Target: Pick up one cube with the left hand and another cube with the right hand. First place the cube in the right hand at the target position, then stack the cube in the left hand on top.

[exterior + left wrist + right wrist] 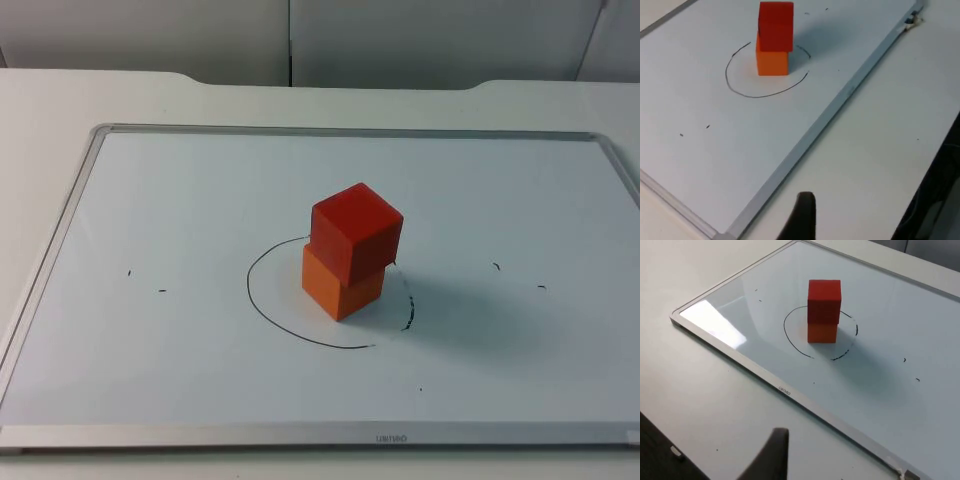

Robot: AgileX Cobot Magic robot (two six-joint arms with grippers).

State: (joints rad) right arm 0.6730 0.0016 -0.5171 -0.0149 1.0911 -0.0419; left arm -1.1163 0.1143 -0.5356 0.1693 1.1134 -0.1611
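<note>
Red cube (pixel 357 231) sits on the orange cube (pixel 341 285) inside the drawn circle (pixel 262 300) on the whiteboard (pixel 150 220); whether either gripper's fingers are apart cannot be told.

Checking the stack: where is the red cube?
In the top view, the red cube sits on the orange cube, inside the drawn circle mid-whiteboard.

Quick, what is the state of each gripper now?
Left gripper: cannot be told, over the table beside the whiteboard, holding nothing.
Right gripper: cannot be told, over the table, holding nothing.
</note>
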